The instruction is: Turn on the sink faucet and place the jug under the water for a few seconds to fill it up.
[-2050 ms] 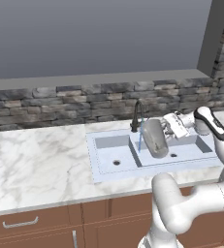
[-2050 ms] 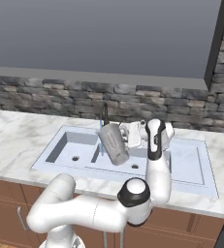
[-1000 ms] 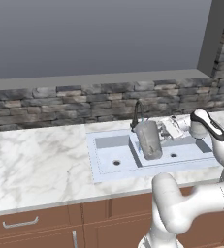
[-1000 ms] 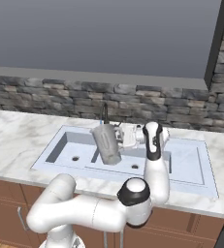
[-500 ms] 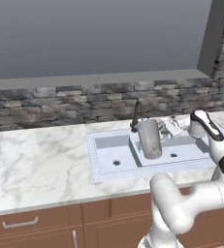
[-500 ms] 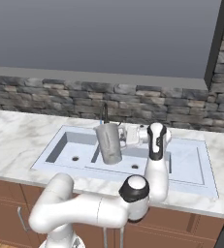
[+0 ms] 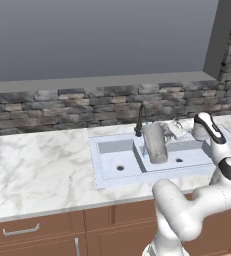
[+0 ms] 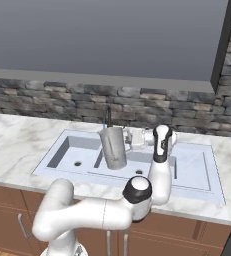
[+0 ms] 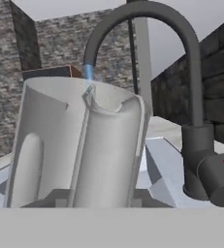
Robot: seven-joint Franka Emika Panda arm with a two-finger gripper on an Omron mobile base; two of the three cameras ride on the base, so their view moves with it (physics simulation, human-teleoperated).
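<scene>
The jug [image 7: 155, 143] is held tilted over the sink [image 7: 118, 161] under the sink faucet [image 9: 181, 72] (blue water at its spout). The pincer [image 8: 137, 137], nearly closed, grips the jug's side above the marble tabletop [image 7: 32, 170].

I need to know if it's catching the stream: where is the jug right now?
The jug is held tilted over the sink, directly beneath the sink faucet spout; in the hand view, water runs into its open top.
</scene>
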